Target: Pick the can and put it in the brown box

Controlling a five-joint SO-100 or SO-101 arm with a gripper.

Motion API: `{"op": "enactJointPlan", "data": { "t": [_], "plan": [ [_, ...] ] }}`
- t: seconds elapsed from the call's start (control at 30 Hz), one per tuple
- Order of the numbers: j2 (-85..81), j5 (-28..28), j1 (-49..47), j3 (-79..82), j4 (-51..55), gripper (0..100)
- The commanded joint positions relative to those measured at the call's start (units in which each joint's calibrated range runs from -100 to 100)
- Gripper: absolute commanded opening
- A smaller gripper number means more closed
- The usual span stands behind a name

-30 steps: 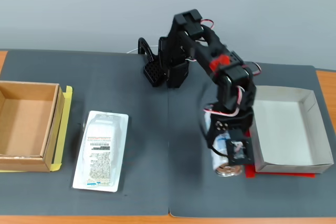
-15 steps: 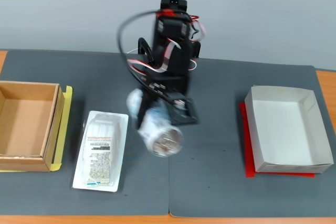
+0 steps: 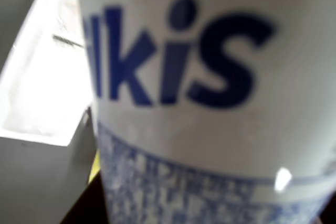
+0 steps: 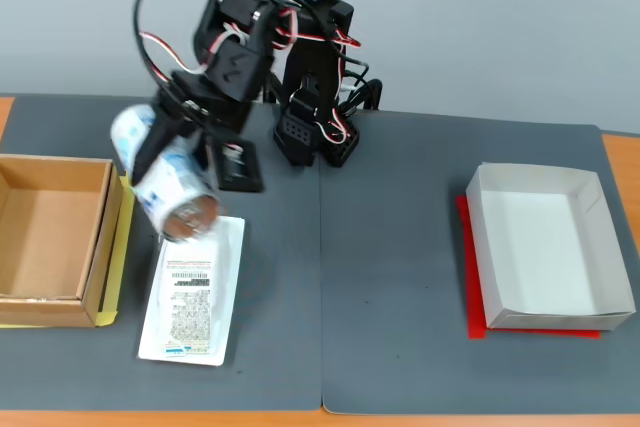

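Note:
The can (image 4: 165,185) is white with blue print and a silver end. It is held tilted in the air, silver end toward the camera, just right of the brown box (image 4: 100,247), which stands open at the left edge of the mat. My gripper (image 4: 190,162) is shut on the can, with a black finger (image 4: 240,167) on its right side. In the wrist view the can (image 3: 210,103) fills most of the frame, blurred, with dark blue letters; the fingers are hidden there.
A flat white plastic-wrapped packet (image 4: 190,297) lies on the dark mat right below the can. A white box (image 4: 550,247) on a red sheet (image 4: 478,329) stands at the right. The arm's base (image 4: 315,137) is at the back. A bright white shape (image 3: 42,77) shows left of the can.

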Motion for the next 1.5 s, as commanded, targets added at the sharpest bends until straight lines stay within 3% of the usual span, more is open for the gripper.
{"op": "enactJointPlan", "data": {
  "t": [0.0,0.57,0.77,1.1,1.47],
  "plan": [
    [1.54,2.36,4.90,-4.67,-0.72,13],
    [27.38,3.76,13.51,-31.36,-0.72,13],
    [32.21,3.76,13.51,-32.09,-1.50,13],
    [37.55,4.13,16.93,-32.09,-14.95,14],
    [42.20,4.08,17.25,-31.27,-15.64,14]
  ]
}}
